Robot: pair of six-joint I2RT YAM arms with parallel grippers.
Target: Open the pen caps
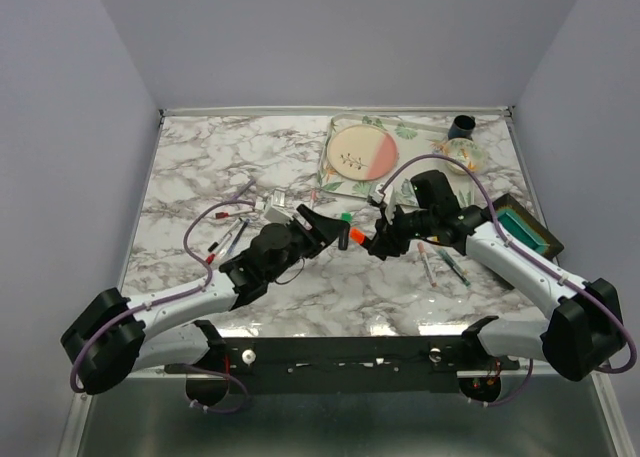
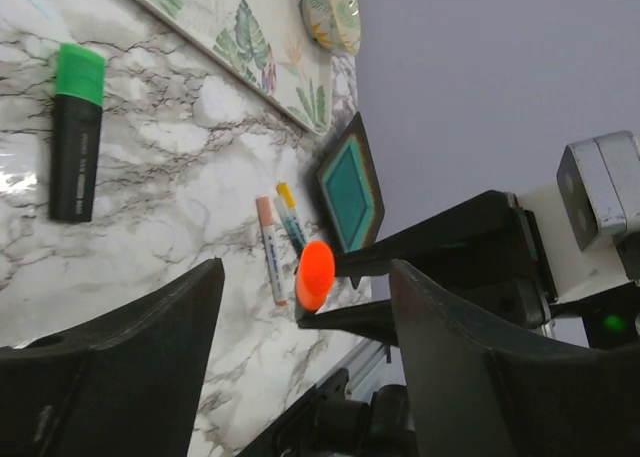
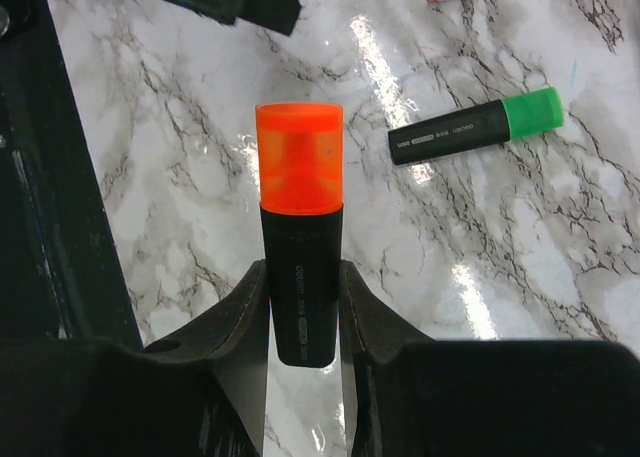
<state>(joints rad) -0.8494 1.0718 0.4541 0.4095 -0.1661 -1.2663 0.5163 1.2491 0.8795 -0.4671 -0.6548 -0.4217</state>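
leaf-print tray (image 1: 331, 183): one pink-orange plate (image 1: 361, 152). right gripper (image 3: 303, 312): clamped on black highlighter (image 3: 300, 277), orange cap (image 3: 299, 157) on. left gripper (image 2: 305, 282): facing orange cap, jaws wide, holding nothing.

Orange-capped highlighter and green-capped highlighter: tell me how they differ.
The orange-capped highlighter is clamped in the right end effector, off the table. The green-capped highlighter lies loose and flat on it. Their caps differ: orange against green. Both have chunky black barrels and both are capped.
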